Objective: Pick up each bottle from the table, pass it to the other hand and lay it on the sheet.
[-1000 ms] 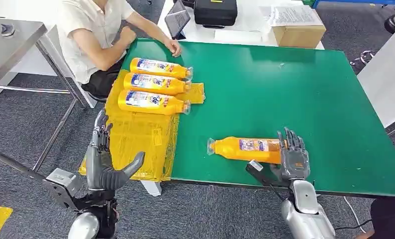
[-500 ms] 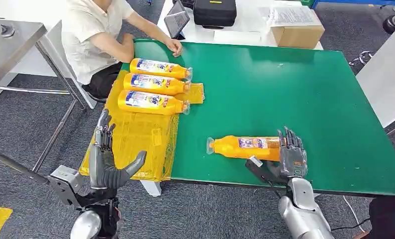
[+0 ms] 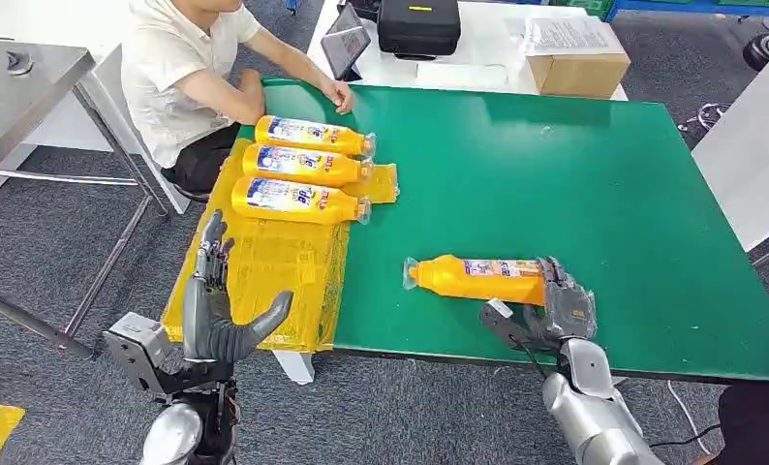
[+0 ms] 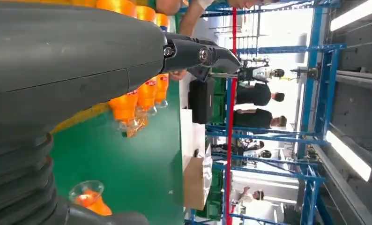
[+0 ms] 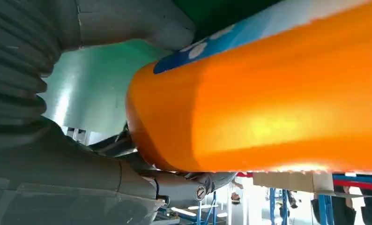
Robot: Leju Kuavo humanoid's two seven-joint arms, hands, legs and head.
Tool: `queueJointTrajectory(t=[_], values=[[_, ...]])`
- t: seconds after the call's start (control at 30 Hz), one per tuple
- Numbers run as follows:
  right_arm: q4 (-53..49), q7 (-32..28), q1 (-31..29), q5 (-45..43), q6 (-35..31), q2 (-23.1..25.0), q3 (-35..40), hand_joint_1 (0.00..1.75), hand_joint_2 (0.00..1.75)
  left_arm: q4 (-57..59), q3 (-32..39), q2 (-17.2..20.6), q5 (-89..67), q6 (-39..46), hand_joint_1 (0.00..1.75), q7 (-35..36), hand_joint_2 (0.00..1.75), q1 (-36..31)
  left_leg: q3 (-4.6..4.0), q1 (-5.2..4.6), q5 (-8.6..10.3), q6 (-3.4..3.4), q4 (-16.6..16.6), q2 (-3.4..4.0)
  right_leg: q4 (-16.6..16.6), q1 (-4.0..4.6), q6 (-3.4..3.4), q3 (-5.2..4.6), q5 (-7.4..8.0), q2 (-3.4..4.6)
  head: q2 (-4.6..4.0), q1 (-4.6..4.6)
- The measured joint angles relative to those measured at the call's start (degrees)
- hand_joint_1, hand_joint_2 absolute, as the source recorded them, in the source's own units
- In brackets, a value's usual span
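Head view shows the right hand [image 3: 567, 308] at the near edge of the table [image 3: 594, 174], wrapped around the base end of an orange bottle [image 3: 477, 279]. That bottle is on its side, cap pointing toward the sheet [image 3: 264, 262], and I cannot tell if it is already off the green surface. In the right wrist view the bottle [image 5: 278, 93] lies deep against the palm, with the thumb under it, so the grip looks full.

Left of the bottle, the left hand [image 3: 216, 310] waits spread and holding nothing, over the near part of the sheet. Farther on the sheet, three bottles [image 3: 298, 165] lie side by side, caps toward the table middle. Beyond them a person [image 3: 182, 77] sits with one hand on the far table edge.

The step in hand seems to be the lift before the pass. To do it well, I think the right hand should raise the bottle level and bring it toward the left hand with the free neck half leading, so the left hand can close on a bare part. The right hand should let go only after the left grip is firm, because the smooth body may slip. The near free part of the sheet is the natural place for it.
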Motion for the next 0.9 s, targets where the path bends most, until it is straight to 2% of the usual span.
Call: queueJointTrajectory(t=[0.23,0.33,0.43,0.63,0.77,0.9], values=[[2.5,-6.2,-0.4,-5.0,-0.3,-0.8,-1.0,1.75,1.75,0.9,-0.5,0.1,1.1,0.0,0.00,-0.5,1.75,-0.9,0.12,0.01,-0.01,0.00,0.0,0.00,0.0,0.01,0.00,0.13,-0.02,0.00,0.00,0.02],[2.8,-12.3,-0.2,-9.5,-1.4,-0.6,-2.0,1.75,1.75,1.0,-0.7,0.2,1.1,0.4,0.00,-1.6,1.75,-0.9,0.10,0.01,-0.01,0.00,0.0,-0.01,0.0,0.01,0.00,0.16,-0.02,-0.01,0.00,0.02],[2.7,-20.3,0.5,-17.9,-1.2,0.6,-4.0,1.75,1.75,1.0,-0.7,0.2,1.1,0.5,0.00,-2.7,1.75,-0.9,0.08,0.01,-0.01,0.00,0.0,0.01,0.0,0.01,0.00,0.19,0.00,0.01,0.00,0.02],[2.5,-23.1,1.0,-20.8,-1.2,2.2,-5.8,1.75,1.75,1.0,-1.1,0.2,1.2,0.6,0.00,-3.1,1.75,-0.8,0.08,0.03,-0.02,-0.02,0.0,0.13,0.0,0.02,-0.01,0.11,0.01,0.09,0.00,0.00],[-0.4,-29.0,2.8,-29.7,0.6,4.1,-6.6,1.75,1.75,2.1,-1.2,-0.2,5.6,0.1,0.00,-1.3,1.75,-0.3,-0.02,0.03,-0.02,-0.02,0.0,0.07,0.0,0.02,-0.01,0.08,0.00,0.09,0.00,0.00],[-8.0,-29.3,6.0,-38.0,4.0,6.6,-6.0,1.73,1.75,5.1,-1.7,-0.6,14.1,-5.4,0.00,2.7,1.75,1.4,-0.23,0.03,-0.01,-0.03,0.0,0.02,0.0,0.02,0.00,-0.10,-0.01,0.06,0.00,0.00]])
